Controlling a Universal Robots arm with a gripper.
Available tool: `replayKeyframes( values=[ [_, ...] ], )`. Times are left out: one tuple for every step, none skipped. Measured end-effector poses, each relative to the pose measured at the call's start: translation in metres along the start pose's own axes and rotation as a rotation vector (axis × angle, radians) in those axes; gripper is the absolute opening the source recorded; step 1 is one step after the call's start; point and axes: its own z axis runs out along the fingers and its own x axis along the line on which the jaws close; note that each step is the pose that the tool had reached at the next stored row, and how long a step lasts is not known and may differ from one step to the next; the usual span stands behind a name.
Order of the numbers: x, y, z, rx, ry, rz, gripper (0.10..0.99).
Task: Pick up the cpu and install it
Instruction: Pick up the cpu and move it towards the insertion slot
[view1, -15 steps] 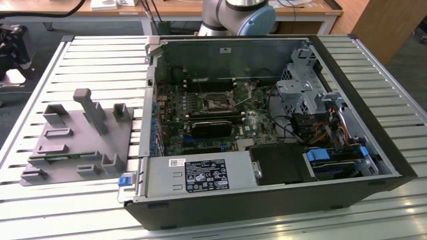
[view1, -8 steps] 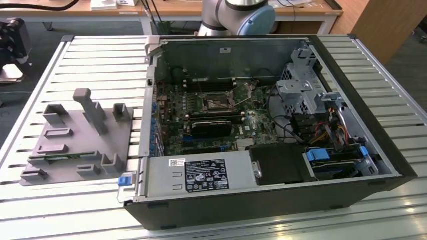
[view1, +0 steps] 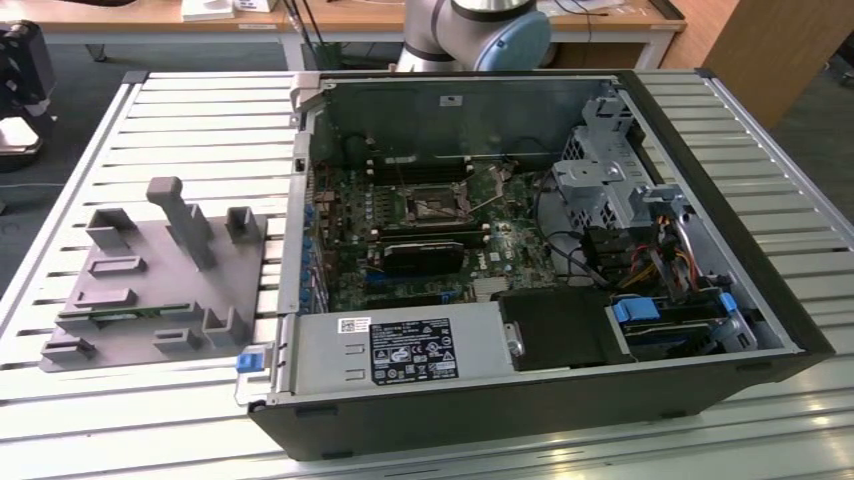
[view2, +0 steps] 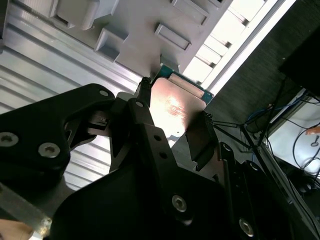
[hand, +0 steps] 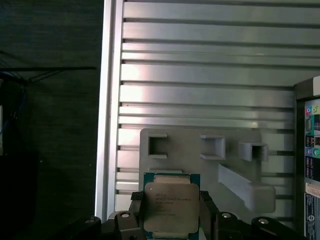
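My gripper (view2: 175, 106) is clamped on the cpu (hand: 171, 204) by two opposite edges, shiny top facing the first wrist view, above the grey tray (hand: 185, 145) and apart from it. Carry step, I judge: chip level, grip firm not crushing, underside contacts untouched.
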Motion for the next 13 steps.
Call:
replayKeyframes(
  values=[
    [0.0, 0.0003, -0.0018, 0.0, -0.0001, 0.0, 0.533],
    [0.0, 0.0006, -0.0037, 0.0, 0.0, 0.0, 0.533],
    [0.0, 0.0008, -0.0053, 0.0, -0.0001, 0.0, 0.533],
    [0.0, 0.001, -0.0069, 0.0, 0.0001, 0.0, 0.533],
    [0.0, 0.0013, -0.0084, 0.0, -0.0001, 0.0, 0.533],
    [0.0, 0.0015, -0.0099, 0.0, 0.0, 0.0, 0.533],
    [0.0, 0.0017, -0.0112, 0.0, 0.0, 0.0, 0.533],
    [0.0, 0.0018, -0.012, 0.0, 0.0, 0.0, 0.533],
    [0.0, 0.0019, -0.0121, 0.0, -0.0003, 0.0, 0.533],
    [-0.0006, 0.002, -0.0121, 0.0, -0.0003, 0.0, 0.533],
    [-0.0017, 0.002, -0.0122, 0.0, -0.0002, 0.0, 0.533],
    [-0.0032, 0.002, -0.0123, 0.0, 0.0, 0.001, 0.533],
    [-0.0048, 0.0019, -0.0123, 0.0, 0.0, 0.001, 0.533]
  ],
)
